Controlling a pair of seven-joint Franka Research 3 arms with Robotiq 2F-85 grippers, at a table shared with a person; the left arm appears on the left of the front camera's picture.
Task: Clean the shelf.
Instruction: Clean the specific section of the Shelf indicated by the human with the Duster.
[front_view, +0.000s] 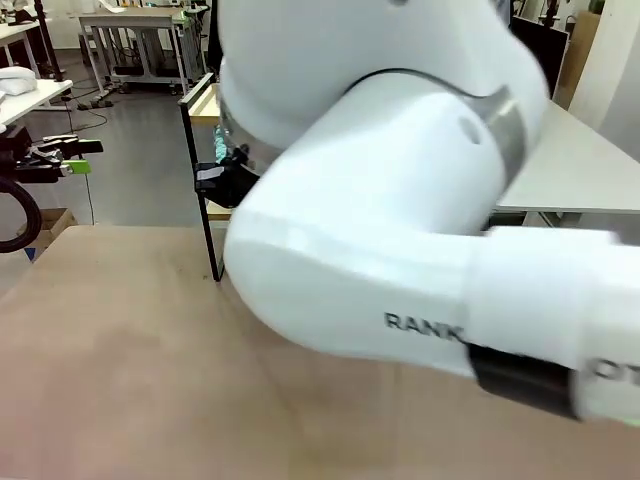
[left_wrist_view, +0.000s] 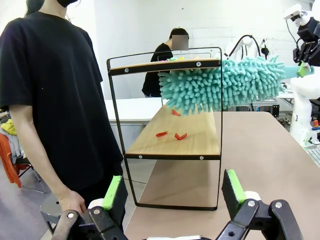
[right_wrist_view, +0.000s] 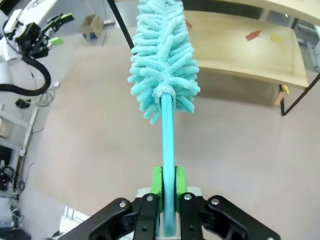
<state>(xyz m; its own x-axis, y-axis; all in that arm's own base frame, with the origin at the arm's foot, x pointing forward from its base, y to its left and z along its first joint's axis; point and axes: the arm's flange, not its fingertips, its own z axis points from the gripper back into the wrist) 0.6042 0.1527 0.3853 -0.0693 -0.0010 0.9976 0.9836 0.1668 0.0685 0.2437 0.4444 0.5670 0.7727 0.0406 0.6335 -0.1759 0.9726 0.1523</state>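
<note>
Shelf (left_wrist_view: 150, 142) stands at the table (left_wrist_view: 265, 150) edge, just beside a person (left_wrist_view: 50, 90), and the sweep is on. The right arm (front_view: 400, 200) reaches across the middle, with the shelf's black frame showing just behind it in the front view. The teal duster (left_wrist_view: 225, 85) pokes in between the two boards, up under the top one and above the lower. From here I cannot tell whether the fluff brushes wood. Red scraps (left_wrist_view: 161, 134) lie on the lower board, so I judge the cleaning under way but not done. The next move calls for the head to drop onto that board and drag the bits toward an open side without catching the end rails. The right gripper (right_wrist_view: 168, 182) is clamped tight on the duster's thin handle (right_wrist_view: 167, 135), green pads squeezing either side. The left gripper (left_wrist_view: 174, 186) hangs back with its jaws spread wide, holding nothing and facing the shelf.
</note>
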